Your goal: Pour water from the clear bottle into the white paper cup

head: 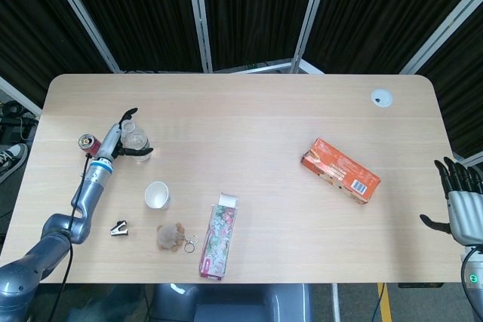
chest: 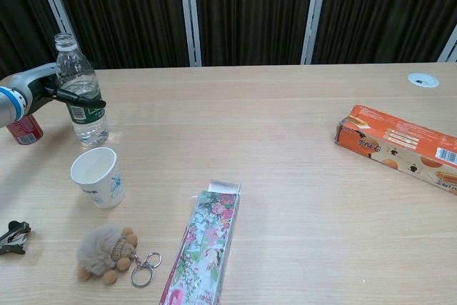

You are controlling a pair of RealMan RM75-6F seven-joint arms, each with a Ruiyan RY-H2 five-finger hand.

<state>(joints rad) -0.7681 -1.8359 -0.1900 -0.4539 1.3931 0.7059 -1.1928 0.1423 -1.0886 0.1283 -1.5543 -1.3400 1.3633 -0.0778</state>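
Right now your white paper cup point(chest: 96, 177) is standing upright near the table's point(chest: 285, 148) front-left; just beyond it your left hand point(chest: 63, 91) is still open, its fingers on either side of the upright clear bottle point(chest: 81, 94), while your right hand point(head: 461, 201) is hanging open, fingers spread, off the table's right edge.

Clear bottle point(chest: 81, 94) green label; white paper cup point(chest: 97, 177) (faint blue print); orange box point(chest: 400, 145); floral carton point(chest: 202, 250); red can point(chest: 26, 130).

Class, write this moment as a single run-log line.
stage: reaching | left hand: open, fingers on either side of clear bottle, upright on table | white paper cup: upright, untouched | right hand: open, idle | pour: not begun
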